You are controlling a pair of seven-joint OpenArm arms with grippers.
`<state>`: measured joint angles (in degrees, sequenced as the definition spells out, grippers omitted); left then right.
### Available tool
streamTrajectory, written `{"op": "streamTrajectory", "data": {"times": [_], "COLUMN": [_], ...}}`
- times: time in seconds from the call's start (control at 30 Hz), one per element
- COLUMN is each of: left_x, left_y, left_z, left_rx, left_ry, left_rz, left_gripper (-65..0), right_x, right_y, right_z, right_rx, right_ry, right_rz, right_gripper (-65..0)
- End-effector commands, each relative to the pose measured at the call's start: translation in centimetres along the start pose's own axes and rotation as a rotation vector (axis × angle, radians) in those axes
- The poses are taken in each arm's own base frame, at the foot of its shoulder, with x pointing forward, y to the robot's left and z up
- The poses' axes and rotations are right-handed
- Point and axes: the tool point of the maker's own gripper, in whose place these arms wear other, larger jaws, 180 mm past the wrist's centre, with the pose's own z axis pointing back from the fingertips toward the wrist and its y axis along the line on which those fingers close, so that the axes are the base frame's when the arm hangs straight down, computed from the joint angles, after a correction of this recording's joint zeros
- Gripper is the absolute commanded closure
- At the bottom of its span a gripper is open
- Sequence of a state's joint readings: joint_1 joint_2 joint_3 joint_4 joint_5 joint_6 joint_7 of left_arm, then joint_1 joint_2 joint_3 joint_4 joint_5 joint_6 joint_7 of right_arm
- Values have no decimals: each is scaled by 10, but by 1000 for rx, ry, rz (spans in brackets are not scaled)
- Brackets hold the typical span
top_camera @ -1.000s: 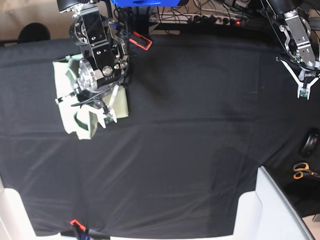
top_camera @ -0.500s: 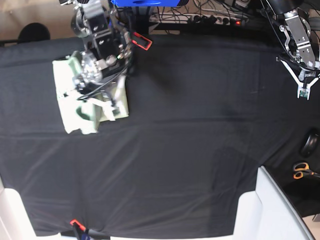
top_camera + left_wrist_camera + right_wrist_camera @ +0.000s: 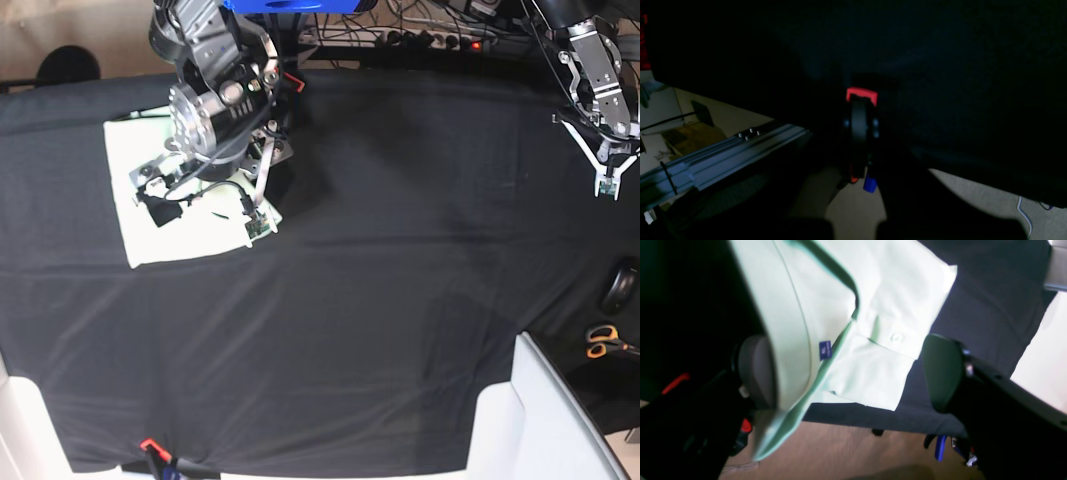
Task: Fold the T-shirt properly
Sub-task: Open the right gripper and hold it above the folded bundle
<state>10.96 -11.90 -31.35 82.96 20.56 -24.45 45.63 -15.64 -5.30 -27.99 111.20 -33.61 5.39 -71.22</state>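
Base view evenly lit and sharp. Left wrist view very dim, mostly black. Right wrist view motion-blurred; shirt (image 3: 853, 323) bright, nearly washed out; near fingers (image 3: 756, 370) soft.

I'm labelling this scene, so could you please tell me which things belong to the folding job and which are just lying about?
Part of the job:
- shirt, folded, on the black table cover
- right pincer, open over the shirt
- left pincer, shut, off to the side

Just lying about:
- scissors
- red clamp
- power strip
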Motion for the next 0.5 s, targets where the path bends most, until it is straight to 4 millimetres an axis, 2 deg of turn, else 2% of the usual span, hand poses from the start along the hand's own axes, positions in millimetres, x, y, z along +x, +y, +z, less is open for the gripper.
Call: {"op": "streamTrajectory", "data": {"times": [0.0,0.1,0.23,0.47], "left_x": [7,8,8,5], "left_y": [14,15,15,11], "left_z": [2,2,2,1], "left_rx": [35,35,35,25], "left_ry": [-18,-20,-20,-12], "left_rz": [0,0,0,0], "left_gripper": [0,0,0,0], "right_x": [9,8,8,15], "right_y": [3,8,21,21], "right_z": [6,7,9,14], "right_rx": [7,22,103,121], "right_ry": [-36,-35,-49,-81], "right_rz": [0,26,152,133], "right_gripper": [-595,-596,-595,-595]}}
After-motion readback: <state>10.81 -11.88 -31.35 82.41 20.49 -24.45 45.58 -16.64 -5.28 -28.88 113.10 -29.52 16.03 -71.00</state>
